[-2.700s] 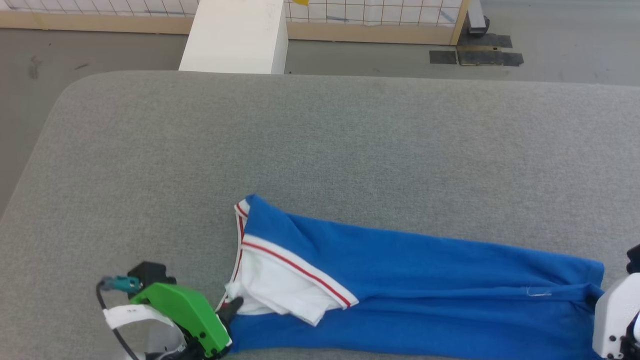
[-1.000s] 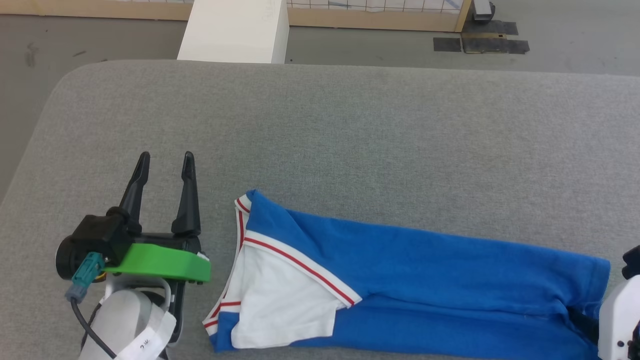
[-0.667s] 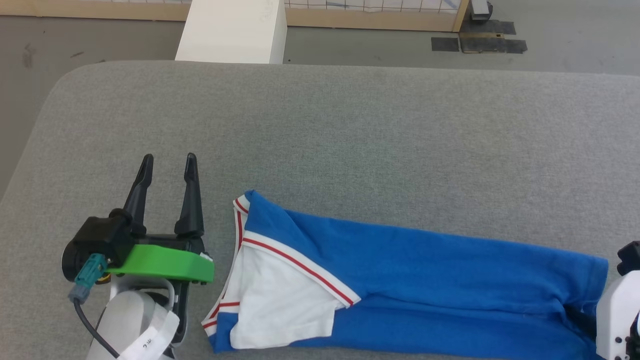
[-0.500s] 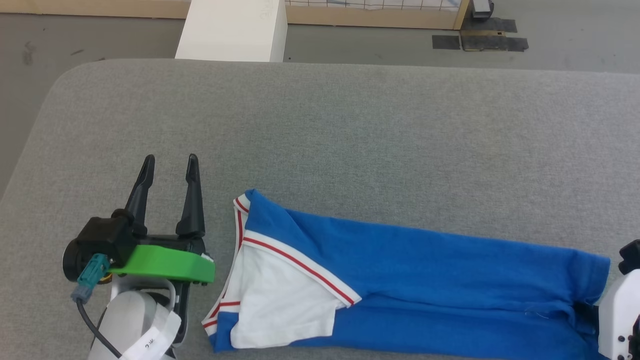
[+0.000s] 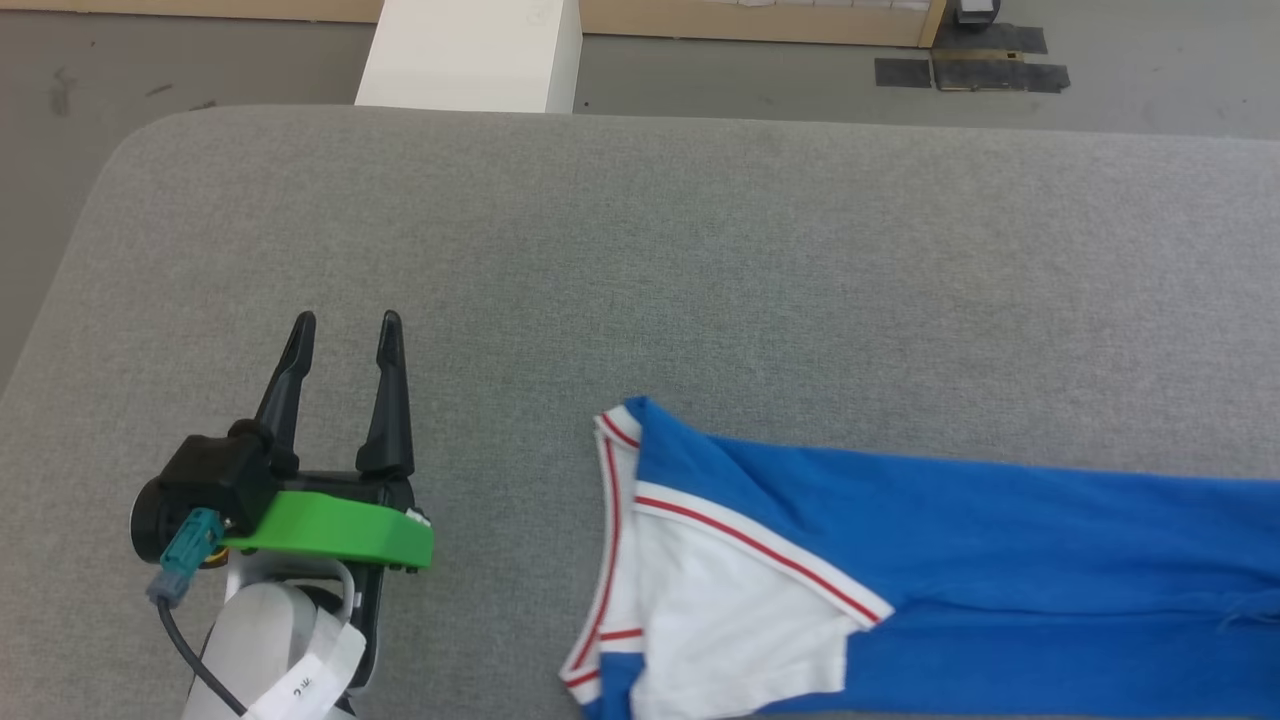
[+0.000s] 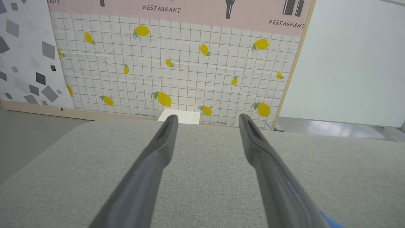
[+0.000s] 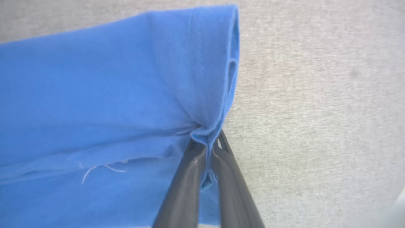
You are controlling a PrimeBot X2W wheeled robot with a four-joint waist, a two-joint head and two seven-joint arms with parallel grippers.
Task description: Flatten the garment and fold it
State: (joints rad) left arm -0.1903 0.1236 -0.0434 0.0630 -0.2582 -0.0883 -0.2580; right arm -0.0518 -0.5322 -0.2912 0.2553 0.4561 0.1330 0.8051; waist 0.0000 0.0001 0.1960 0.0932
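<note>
- Step in hand: the garment (image 5: 1000,560) lies as a long, narrow band, a white sleeve (image 5: 730,640) laid over the blue body. It is judged to be already folded lengthwise, with a crosswise fold still due.
- Location of the garment: at 4 to 5 o'clock on the grey tabletop (image 5: 700,250). The collar end points to 9 o'clock; the body runs out of the head view toward 3 o'clock.
- Right hand (image 7: 207,142): closed, pinching the blue hem (image 7: 227,79) between its two fingers at the edge of the garment.
- Left hand (image 5: 346,318): fully open and empty, at 8 o'clock, raised well above the tabletop, fingers toward 12 o'clock, well apart from the collar.
- Next move, judged: carry the pinched hem toward 9 o'clock and lay it on the middle of the body, short of the collar end. The left hand probably stays open and clear while the right hand folds alone.
- Risk: a one-point pinch may let the hem bunch or the layers separate.
- Surroundings: a white box (image 5: 470,55) stands beyond the tabletop at 12 o'clock; dark floor patches (image 5: 970,72) lie at 1 o'clock. Neither obstructs the fold path.
</note>
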